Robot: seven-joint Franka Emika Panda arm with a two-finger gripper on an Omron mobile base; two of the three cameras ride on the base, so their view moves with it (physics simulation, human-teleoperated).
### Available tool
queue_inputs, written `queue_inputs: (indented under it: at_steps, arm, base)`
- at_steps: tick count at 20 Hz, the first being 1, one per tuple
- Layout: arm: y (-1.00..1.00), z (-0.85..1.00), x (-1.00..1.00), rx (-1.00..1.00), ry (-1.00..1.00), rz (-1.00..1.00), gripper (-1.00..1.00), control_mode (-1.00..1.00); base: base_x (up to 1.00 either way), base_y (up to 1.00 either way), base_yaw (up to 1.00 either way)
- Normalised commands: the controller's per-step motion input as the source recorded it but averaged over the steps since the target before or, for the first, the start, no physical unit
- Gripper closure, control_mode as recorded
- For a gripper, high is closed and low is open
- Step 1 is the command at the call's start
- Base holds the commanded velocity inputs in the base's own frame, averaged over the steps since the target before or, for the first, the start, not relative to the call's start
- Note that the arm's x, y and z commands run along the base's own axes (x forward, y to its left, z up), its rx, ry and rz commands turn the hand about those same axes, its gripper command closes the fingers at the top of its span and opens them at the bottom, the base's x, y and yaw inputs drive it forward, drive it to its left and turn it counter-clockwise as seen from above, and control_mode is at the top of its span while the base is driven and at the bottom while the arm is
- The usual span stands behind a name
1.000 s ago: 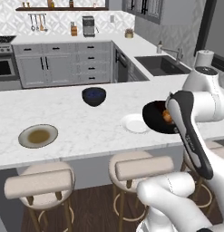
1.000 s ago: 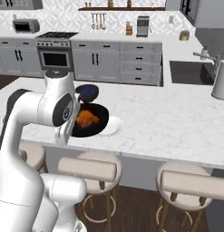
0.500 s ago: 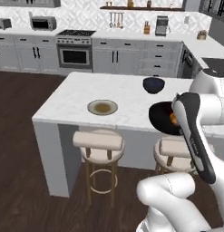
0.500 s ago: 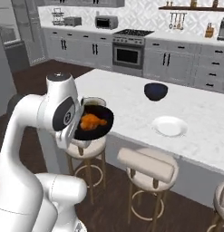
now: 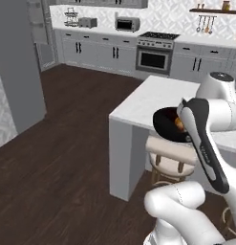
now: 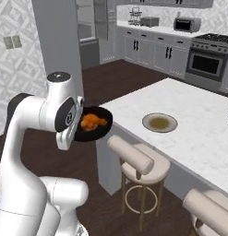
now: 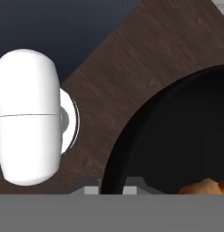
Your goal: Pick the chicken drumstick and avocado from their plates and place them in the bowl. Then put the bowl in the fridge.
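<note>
Bowl (image 5: 168,125) carriage to the fridge is judged to be the step in hand. In the left base view the dark bowl is seen held out in front of the arm, beyond the corner of the white bench (image 5: 148,100), above a stool (image 5: 169,150); an orange-brown piece, taken to be the chicken drumstick (image 5: 178,123), lies inside it. A tall grey panel at the left edge may be the fridge, though this cannot be confirmed.

In the right base view the bowl (image 6: 93,124) is carried level beside the arm's upper joint, with the drumstick (image 6: 91,121) resting in it. The avocado cannot be made out. The tan plate (image 6: 159,122) is left bare on the bench, well apart from the bowl.

In the hand view the bowl's rim (image 7: 127,149) crosses just above the tool (image 7: 112,189), whose tips straddle it, so the tool is judged to be clamped on the rim. The drumstick (image 7: 206,186) shows at the lower right.

For the step to be done well, the bowl should be kept level while the base turns, so that nothing is tipped out.
</note>
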Motion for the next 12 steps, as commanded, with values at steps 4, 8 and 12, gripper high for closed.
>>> queue_inputs:
  at_steps: [4,8,12]
  arm:
    - [0.00,0.00,0.00,0.00,0.00,0.00,1.00,1.00]
    - [0.00,0.00,0.00,0.00,0.00,0.00,1.00,1.00]
    - [0.00,0.00,0.00,0.00,0.00,0.00,1.00,1.00]
  base:
    - [1.00,1.00,-0.08]
    - [0.88,1.00,-0.15]
    - [0.94,1.00,-0.21]
